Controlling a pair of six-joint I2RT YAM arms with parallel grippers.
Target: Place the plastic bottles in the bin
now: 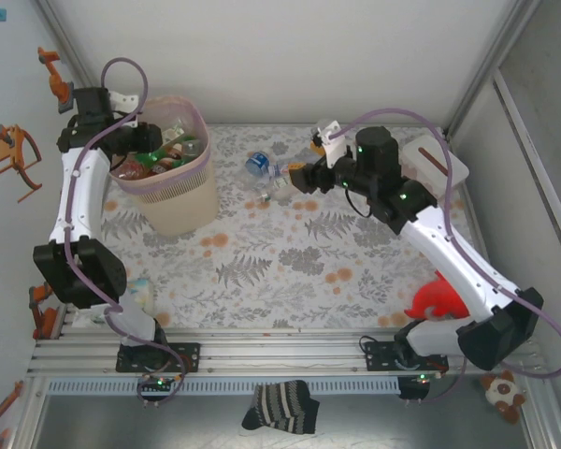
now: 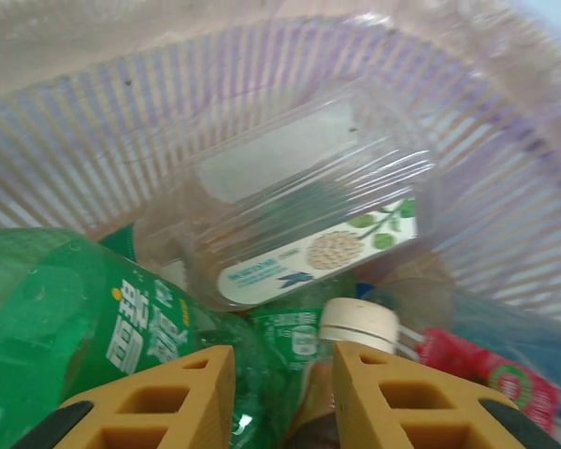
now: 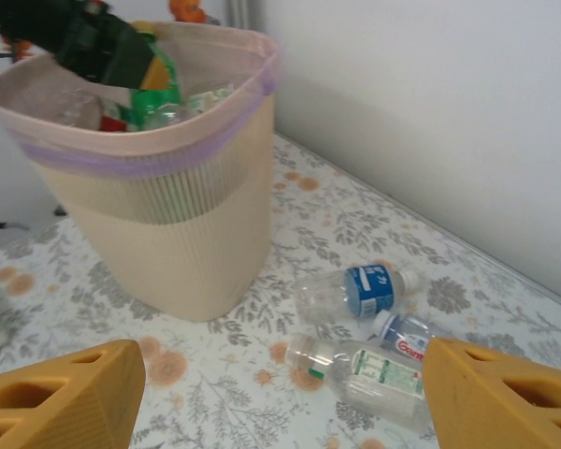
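Observation:
The pale pink bin stands at the back left, piled with green and clear plastic bottles. My left gripper hangs over its mouth, part open over a green bottle that sits between the yellow fingers. A clear bottle with a white label and one with a white cap lie below, inside the ribbed wall. Three clear bottles lie on the table: blue label, red label, green-and-white label. My right gripper hovers open above them.
A white box sits at the back right behind the right arm. A red toy lies by the right arm's base, and a striped sock hangs off the front rail. White walls close the back and sides.

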